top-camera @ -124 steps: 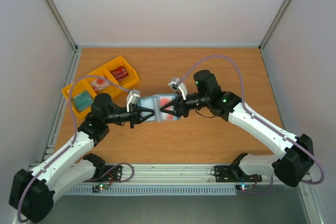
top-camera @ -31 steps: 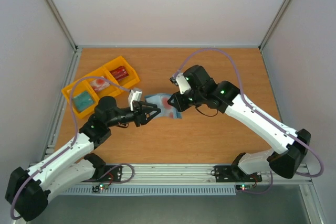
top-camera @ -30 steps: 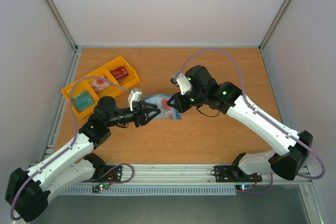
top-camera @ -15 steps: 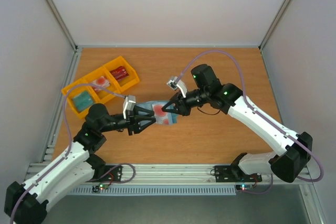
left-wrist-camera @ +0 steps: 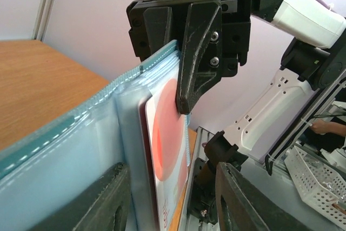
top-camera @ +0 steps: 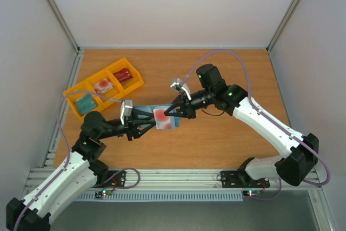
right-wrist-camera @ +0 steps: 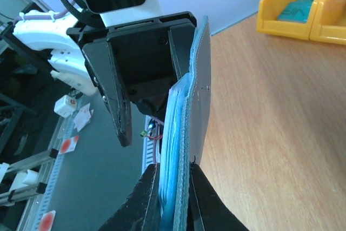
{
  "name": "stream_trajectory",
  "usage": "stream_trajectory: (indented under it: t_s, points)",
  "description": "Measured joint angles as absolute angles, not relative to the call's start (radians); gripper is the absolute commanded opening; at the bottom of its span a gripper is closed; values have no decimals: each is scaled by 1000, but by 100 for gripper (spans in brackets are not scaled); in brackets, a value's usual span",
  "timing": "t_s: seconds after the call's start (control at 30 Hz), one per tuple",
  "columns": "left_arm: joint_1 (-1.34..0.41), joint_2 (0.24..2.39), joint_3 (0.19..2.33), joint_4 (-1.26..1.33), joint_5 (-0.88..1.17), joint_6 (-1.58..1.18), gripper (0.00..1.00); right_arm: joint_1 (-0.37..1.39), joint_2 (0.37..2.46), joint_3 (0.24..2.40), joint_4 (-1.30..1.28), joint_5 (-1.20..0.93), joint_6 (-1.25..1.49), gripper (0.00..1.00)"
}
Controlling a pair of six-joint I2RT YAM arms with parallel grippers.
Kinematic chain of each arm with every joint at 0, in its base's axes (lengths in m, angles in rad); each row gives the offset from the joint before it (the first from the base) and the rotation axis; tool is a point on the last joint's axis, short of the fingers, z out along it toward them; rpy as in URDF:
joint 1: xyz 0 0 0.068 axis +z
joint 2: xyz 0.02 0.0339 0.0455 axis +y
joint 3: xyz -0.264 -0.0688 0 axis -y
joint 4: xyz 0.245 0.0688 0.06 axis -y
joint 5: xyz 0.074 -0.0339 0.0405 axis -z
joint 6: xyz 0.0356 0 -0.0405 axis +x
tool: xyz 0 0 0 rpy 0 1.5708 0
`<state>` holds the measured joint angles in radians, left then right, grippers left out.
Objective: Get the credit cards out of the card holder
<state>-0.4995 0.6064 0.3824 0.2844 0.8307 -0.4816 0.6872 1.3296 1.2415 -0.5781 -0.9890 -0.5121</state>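
Right gripper (right-wrist-camera: 173, 170) is clamped on one edge of the slate-blue card holder (right-wrist-camera: 199, 74) and holds it on edge, probably to present the pockets to its partner. Left gripper (left-wrist-camera: 171, 174) is directly opposite with its fingers spread, straddling the holder's other end. Pinkish-red card (left-wrist-camera: 165, 128) sits in its pocket between those fingers, ungripped. Both arms reach inward, forearms well above the table, wrists nose to nose.
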Motion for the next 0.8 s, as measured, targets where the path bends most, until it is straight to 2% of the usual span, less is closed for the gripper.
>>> stream_trajectory:
  t_s: [0.1, 0.3, 0.37, 0.47, 0.7, 0.8]
  points:
    - [-507, 607, 381, 293, 830, -477, 43, 687, 1333, 1241, -561, -998, -502, 1]
    - [-536, 619, 367, 291, 786, -464, 29, 678, 1363, 1241, -556, -1019, -479, 1]
    - [-540, 623, 366, 290, 773, -463, 23, 678, 1366, 1241, -556, -1021, -472, 1]
    - [-541, 630, 366, 291, 762, -457, 2, 677, 1366, 1241, -557, -1029, -472, 1]
    - [-541, 634, 366, 284, 767, -452, 0, 672, 1361, 1242, -585, -1036, -511, 2]
    - [-535, 634, 366, 284, 781, -452, 0, 672, 1359, 1242, -597, -1036, -531, 7]
